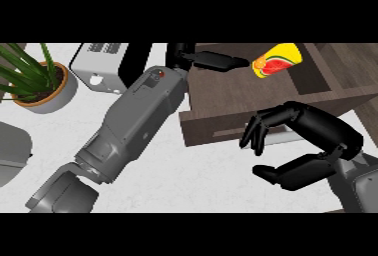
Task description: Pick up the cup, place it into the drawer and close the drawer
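Yellow cup with a red-and-green fruit print (277,60) lies on its side inside the open dark-brown wooden drawer (244,95), near its far right corner, with the left hand's black fingers (218,61) reaching toward it from the drawer's left; the hand has let go of the cup, a fingertip just beside the cup's left end. Risk: a release from this tilt could tip the cup onto its side, or drop it onto the drawer's right wall rather than inside. Right hand (310,150) is at the drawer's front panel, fingers curled but holding nothing, thumb spread below. A push there before the left forearm (133,125) clears could jam the drawer against that arm.
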